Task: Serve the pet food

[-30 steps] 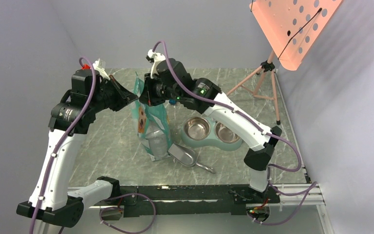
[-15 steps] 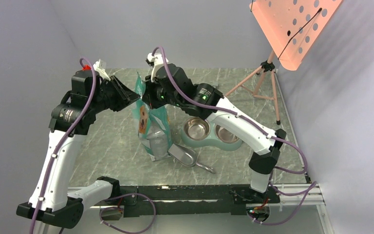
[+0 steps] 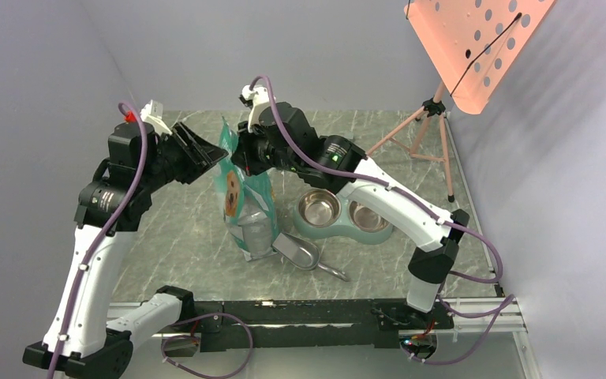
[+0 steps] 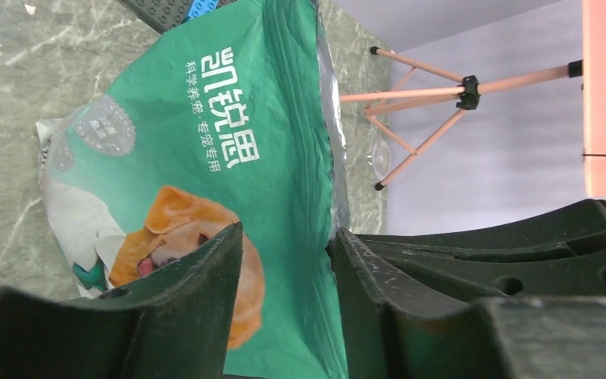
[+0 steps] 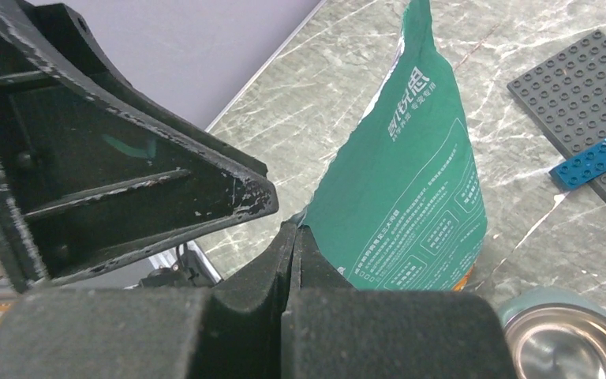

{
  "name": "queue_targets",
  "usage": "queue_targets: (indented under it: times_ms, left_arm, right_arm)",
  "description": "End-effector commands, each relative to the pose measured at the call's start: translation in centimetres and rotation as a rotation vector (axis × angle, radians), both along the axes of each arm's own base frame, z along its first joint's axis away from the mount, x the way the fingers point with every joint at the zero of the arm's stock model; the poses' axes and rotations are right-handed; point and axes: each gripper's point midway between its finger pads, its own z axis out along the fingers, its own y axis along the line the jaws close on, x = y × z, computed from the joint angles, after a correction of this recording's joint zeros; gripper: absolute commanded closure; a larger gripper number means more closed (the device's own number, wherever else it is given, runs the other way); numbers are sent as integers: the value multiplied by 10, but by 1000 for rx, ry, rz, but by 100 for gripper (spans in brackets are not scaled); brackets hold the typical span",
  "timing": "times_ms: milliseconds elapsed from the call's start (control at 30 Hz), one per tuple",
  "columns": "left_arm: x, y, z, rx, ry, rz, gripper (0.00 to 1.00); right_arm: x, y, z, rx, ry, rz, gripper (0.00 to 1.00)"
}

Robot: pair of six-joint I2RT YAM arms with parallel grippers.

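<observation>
The teal-and-white pouch [image 3: 246, 201] with the golden retriever stands upright left of the bowls. The pet food itself is hidden inside it. My right gripper [image 5: 293, 230] is shut on the pouch's top edge [image 5: 418, 197]; from above it [image 3: 241, 158] sits at the pouch's upper right. My left gripper [image 4: 286, 234] is open, its fingers [image 4: 205, 292] apart, with the pouch's printed face [image 4: 205, 134] and open edge showing between them. From above, the left gripper [image 3: 216, 156] hangs at the pouch's upper left.
A metal scoop [image 3: 300, 253] lies in front of the pouch. The twin steel bowl dish [image 3: 339, 229] sits to its right. A pink tripod [image 3: 430, 130] carries a perforated board [image 3: 473, 39] at the back right. A grey baseplate [image 5: 592, 95] with a blue brick [image 5: 600, 158] lies beyond the pouch.
My left gripper has opened off the pouch's top edge and its arm has drawn slightly left. The right gripper keeps its grip and has shifted a little right.
</observation>
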Motion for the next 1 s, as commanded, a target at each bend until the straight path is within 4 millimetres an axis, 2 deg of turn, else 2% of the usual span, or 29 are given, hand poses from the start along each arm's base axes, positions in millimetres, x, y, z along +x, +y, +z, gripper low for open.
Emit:
queue_targets:
  times_ms: [0,67,167,267,633,767,867,967]
  left_arm:
    - [8,-4,7,-23,-30,-2,54]
    - [9,-7,5,-31,-30,-14,54]
    - [11,-11,4,-33,-32,-39,42]
    - [12,-12,4,-15,-32,-42,38]
    - [12,-17,-10,35,-11,-79,39]
    - [10,-8,-22,105,26,-55,48]
    - [11,-8,-30,124,43,-66,63]
    - [12,-7,-35,152,52,-74,72]
  right_arm:
    - [-7,-7,29,68,-42,38,100]
    - [-8,-7,29,71,-43,41,100]
    - [-7,-6,27,66,-39,49,100]
    - [-9,-4,27,69,-39,61,100]
    - [-8,-5,28,70,-41,61,100]
    - [-4,-9,30,64,-51,35,100]
    - [-1,-12,27,49,-52,12,100]
    - [4,-17,22,14,-60,-32,100]
